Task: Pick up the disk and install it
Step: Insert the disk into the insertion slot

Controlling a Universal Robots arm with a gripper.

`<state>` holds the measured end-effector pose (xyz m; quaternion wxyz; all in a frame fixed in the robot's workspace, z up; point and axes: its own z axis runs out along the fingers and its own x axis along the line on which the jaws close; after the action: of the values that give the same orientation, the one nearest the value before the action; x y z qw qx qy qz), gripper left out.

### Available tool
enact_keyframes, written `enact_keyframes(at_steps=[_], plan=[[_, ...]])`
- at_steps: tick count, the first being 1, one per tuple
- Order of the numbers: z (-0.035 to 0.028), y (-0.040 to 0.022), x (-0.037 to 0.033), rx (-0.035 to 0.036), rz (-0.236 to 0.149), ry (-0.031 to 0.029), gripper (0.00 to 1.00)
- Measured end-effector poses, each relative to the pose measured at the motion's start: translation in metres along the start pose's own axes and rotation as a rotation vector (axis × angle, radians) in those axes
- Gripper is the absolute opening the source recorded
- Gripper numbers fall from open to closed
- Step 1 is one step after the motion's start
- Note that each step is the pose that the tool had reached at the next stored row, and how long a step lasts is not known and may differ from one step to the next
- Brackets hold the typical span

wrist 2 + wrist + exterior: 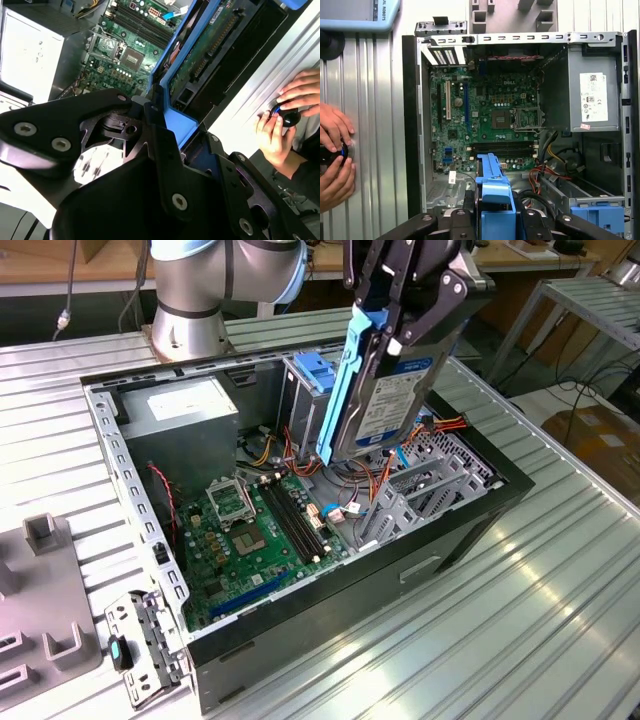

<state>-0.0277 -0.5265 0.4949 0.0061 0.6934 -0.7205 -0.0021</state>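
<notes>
1. Disk (392, 390): upright on edge, in the air over the open computer case (470, 530). Its label faces the exterior view's right, and a blue carrier rail (345, 380) runs down one edge. The lower end hangs well above the cables (345, 502).
2. Gripper (410, 310): black fingers clamped on the disk's upper part.
3. Second wrist view: the disk's circuit-board side (210, 45) faces the camera.
4. The case lies on its side on a ribbed metal table (520, 620). Inside are the green motherboard (260, 530), a grey metal box (185, 415) with a white sticker, and a light-blue flap (312, 370) on a metal cage just beside the disk.
5. First wrist view: a person's hands (335, 155) rest on the table beside the case, around a small dark knob.
</notes>
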Motion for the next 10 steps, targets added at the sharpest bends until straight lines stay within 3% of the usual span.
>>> enact_keyframes(at_steps=[10], plan=[[0.0013,-0.017,-0.0005,0.0001,0.0,0.0009,0.37]])
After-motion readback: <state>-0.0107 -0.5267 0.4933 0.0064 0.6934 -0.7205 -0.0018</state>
